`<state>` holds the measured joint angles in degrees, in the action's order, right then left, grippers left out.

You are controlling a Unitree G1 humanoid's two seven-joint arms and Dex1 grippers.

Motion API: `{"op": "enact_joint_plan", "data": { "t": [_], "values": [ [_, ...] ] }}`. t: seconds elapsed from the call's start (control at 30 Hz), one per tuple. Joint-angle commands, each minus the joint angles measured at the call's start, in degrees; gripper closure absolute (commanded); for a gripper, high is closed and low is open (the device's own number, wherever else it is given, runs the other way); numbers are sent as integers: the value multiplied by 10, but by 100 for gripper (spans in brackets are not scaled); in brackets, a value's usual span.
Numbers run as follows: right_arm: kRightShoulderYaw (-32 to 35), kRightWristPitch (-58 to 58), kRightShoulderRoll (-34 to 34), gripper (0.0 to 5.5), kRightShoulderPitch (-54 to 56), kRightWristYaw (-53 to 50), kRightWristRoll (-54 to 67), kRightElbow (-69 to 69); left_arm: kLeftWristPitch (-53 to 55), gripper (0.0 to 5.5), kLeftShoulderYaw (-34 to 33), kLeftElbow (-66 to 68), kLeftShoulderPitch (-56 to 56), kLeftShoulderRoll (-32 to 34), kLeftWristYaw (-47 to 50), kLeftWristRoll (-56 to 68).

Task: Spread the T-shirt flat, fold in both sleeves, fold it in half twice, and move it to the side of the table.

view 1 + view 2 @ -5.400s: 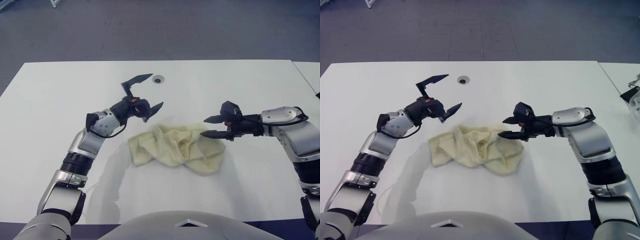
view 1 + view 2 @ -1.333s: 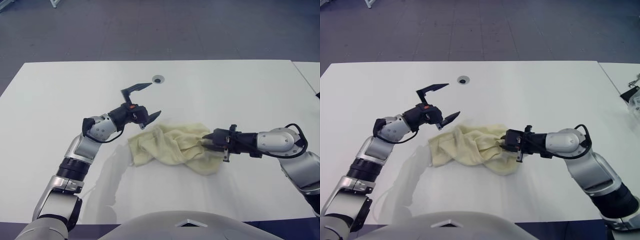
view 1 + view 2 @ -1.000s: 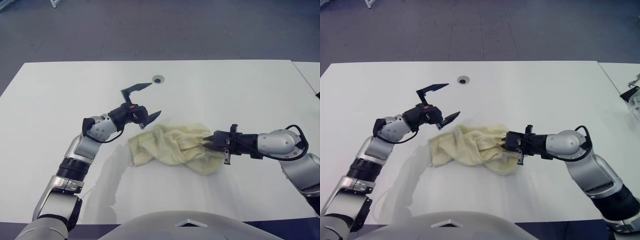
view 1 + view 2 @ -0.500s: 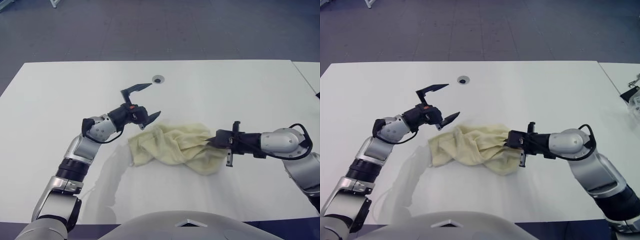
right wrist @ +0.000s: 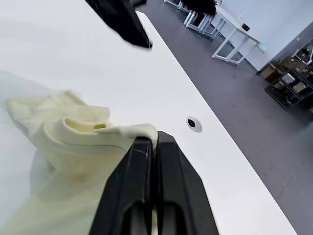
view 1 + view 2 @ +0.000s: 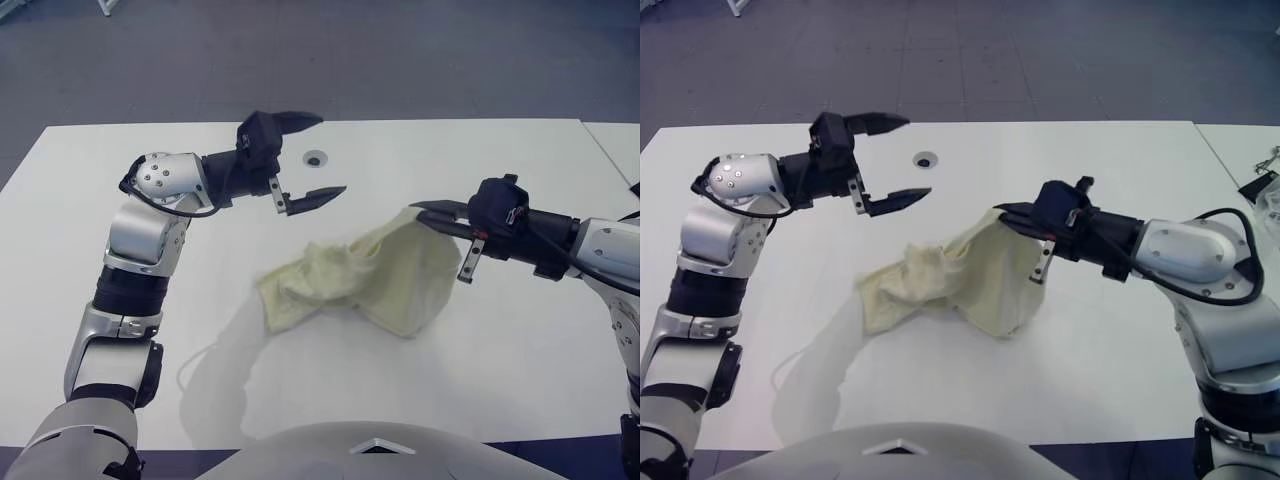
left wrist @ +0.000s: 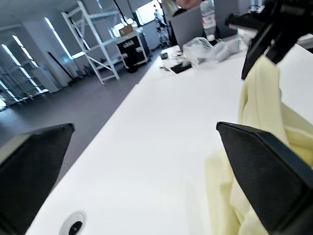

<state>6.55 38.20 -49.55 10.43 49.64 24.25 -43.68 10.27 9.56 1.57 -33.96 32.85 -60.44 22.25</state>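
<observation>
A pale yellow T-shirt lies crumpled in the middle of the white table. Its right part is pulled up into a hanging fold. My right gripper is shut on the top edge of that fold, held above the table; the right wrist view shows its fingers pressed together on the cloth. My left gripper hangs open and empty above the table, beyond the shirt's left part and near the table's hole. In the left wrist view the wide-open left gripper frames mostly bare table, with the lifted shirt at the right behind one finger.
A round cable hole sits in the table's far middle. A second table with small items adjoins at the far right. Bare white tabletop lies on every side of the shirt.
My right gripper has risen, lifting the shirt's edge off the table. My left arm has swung up and toward the far side, still open.
</observation>
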Motion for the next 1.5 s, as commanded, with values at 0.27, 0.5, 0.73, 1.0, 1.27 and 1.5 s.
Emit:
{"op": "enact_joint_plan", "data": {
  "t": [0.27, 0.5, 0.73, 1.0, 1.27, 1.5],
  "values": [
    [-1, -85, -151, 548, -220, 112, -83, -39, 24, 10, 21, -44, 41, 43, -94, -13],
    [19, -111, -136, 548, -216, 102, -79, -31, 13, 10, 55, -61, 29, 42, -140, -27],
    [26, -71, -117, 550, -152, 75, -25, -46, -48, 118, 128, 55, -40, -13, -202, -85],
    [-12, -58, -113, 550, -108, 54, -18, -49, -86, 247, 177, 172, -71, -68, -258, -124],
    [-23, -54, -112, 550, -94, 46, -18, -48, -130, 390, 197, 232, -66, -89, -266, -170],
    [-45, -54, -108, 550, -74, 43, -19, -44, -154, 499, 204, 277, -70, -104, -255, -208]
  ]
}}
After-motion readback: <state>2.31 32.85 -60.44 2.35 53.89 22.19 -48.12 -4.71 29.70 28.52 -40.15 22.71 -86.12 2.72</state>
